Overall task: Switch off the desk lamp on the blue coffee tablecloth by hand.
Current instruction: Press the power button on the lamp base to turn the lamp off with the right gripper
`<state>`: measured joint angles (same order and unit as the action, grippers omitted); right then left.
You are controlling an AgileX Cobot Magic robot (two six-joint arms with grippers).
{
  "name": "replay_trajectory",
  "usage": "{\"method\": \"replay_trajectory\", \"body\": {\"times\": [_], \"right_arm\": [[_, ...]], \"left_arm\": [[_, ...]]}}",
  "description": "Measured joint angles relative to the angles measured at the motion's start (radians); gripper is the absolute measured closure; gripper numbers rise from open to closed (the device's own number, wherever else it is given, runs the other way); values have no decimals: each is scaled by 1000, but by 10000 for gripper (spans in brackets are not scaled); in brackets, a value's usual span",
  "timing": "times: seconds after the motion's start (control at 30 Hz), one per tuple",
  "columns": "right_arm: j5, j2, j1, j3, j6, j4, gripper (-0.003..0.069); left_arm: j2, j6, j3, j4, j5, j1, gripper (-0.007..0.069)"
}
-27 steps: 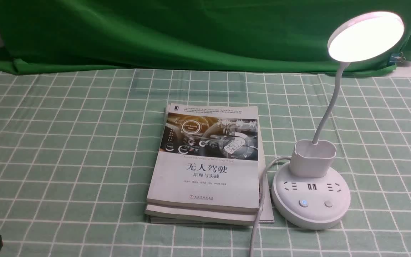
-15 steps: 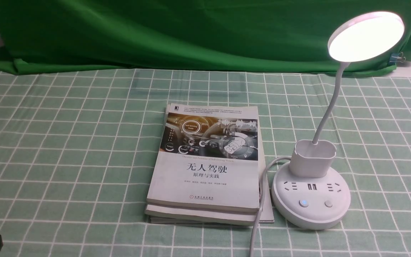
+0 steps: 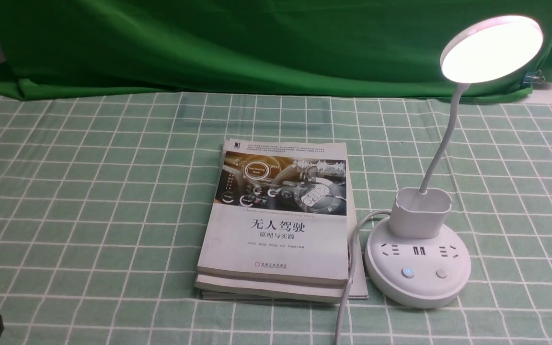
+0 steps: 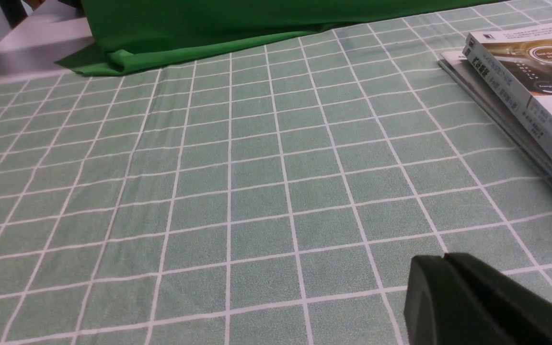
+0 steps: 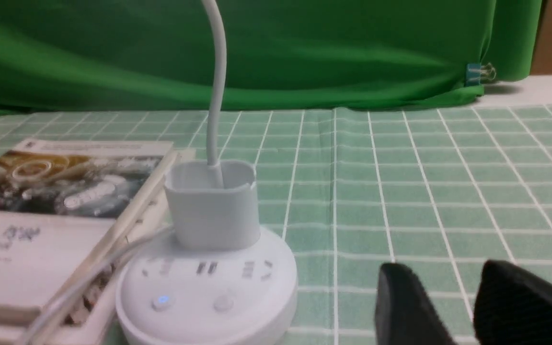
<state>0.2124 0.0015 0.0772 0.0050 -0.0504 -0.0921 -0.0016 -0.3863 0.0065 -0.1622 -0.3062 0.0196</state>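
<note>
the desk lamp stands at the right of the front view, lit, its flat round disc head glowing solid white in the upper right of the frame and tilted. a thin, curving pale neck rises from a cup-shaped holder on the round white base, which shows dark socket slots and two small buttons, the left one lit blue and the right one pale. it sits on the pale green gridded tablecloth, just beside the stacked books. the right gripper is spread and empty; the left gripper is closed on nothing
</note>
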Motion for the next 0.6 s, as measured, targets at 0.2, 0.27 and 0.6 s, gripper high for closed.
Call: {"method": "replay_trajectory", "body": {"times": [0.2, 0.27, 0.6], "right_arm": [[-176, 0, 0, 0, 326, -75, 419], [-226, 0, 0, 0, 382, -82, 419], [16, 99, 23, -141, 405, -92, 570]], "left_arm": [[0, 0, 0, 0, 0, 0, 624], [0, 0, 0, 0, 0, 0, 624], [0, 0, 0, 0, 0, 0, 624]]}}
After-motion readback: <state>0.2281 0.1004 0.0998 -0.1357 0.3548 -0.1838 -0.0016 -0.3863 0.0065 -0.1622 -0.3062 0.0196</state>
